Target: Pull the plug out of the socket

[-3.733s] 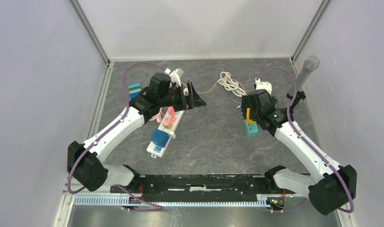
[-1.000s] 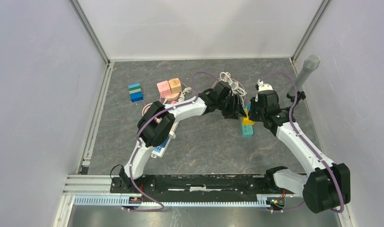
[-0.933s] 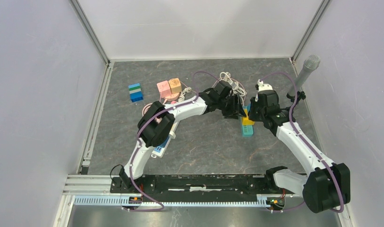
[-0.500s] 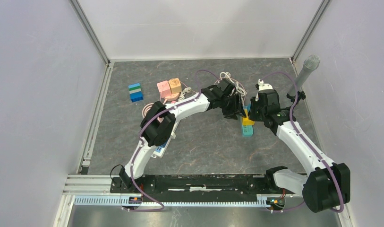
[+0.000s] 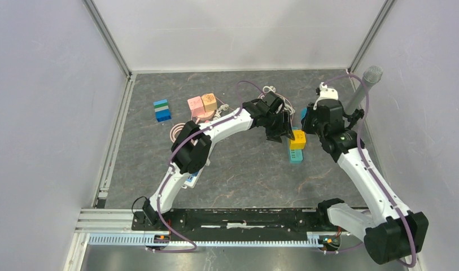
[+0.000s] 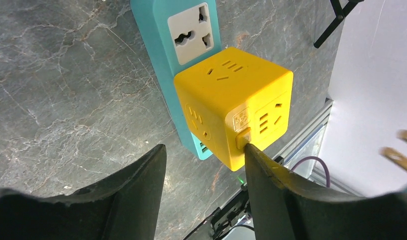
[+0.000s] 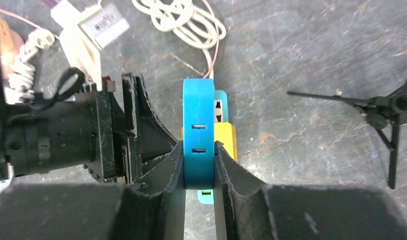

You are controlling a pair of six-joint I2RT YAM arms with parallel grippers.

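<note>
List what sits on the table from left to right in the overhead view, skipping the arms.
Blue-and-green block stack → pink cube → orange cube → yellow socket cube → microphone.

This is a robotics lab test cell rather than a home or shop. Plain pale walls [image 5: 46,113] on bare metal corner posts [image 5: 105,36] box in a dark stone-look counter [image 5: 244,175]. A left arm [image 5: 221,127] and a right arm [image 5: 362,169] are bolted to a black rail [image 5: 244,217] at its near edge, with slotted aluminium profile [image 5: 215,239] below. A microphone [image 5: 371,76] stands in the far right corner, and coloured plug and socket cubes lie about.
</note>
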